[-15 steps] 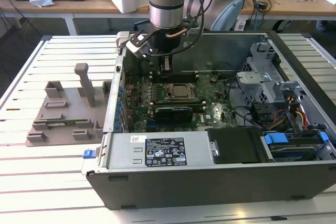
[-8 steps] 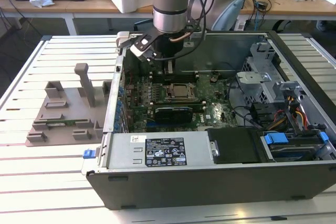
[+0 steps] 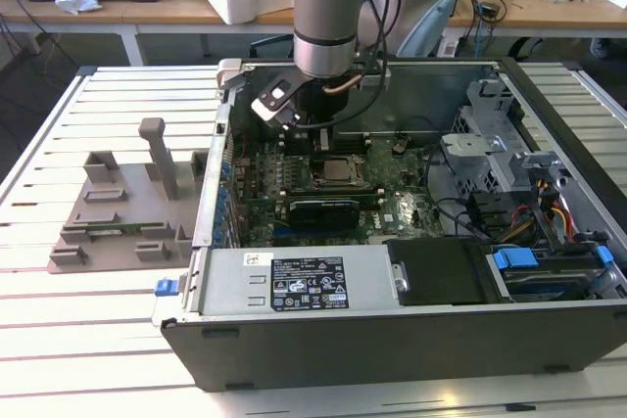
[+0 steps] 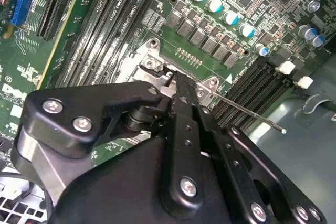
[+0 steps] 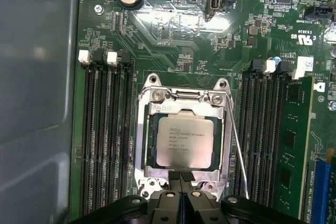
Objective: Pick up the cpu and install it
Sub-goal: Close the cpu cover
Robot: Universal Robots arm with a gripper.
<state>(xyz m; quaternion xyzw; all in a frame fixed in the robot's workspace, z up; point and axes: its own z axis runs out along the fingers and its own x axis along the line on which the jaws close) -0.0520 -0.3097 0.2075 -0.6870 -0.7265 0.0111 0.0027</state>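
Note:
The cpu (image 5: 185, 141), a small square chip with a pale silver top, lies flat in the metal-framed socket (image 5: 144, 129) on the green motherboard. In the exterior view the cpu (image 3: 338, 171) sits mid-board inside the open computer case, just in front of the arm's wrist. My gripper (image 5: 181, 177) hovers at the socket's edge, its two black fingers (image 4: 181, 98) pressed together and shut on nothing. It is beside the chip, not over it. A thin wire socket lever (image 5: 236, 145) runs along one side of the frame.
Black memory slots (image 5: 105, 140) flank the socket on both sides. An expansion card (image 3: 328, 210) and the power supply (image 3: 294, 281) lie toward the case front. Drive bays and cables (image 3: 529, 203) fill the exterior view's right. A grey fixture plate (image 3: 127, 208) stands outside the case.

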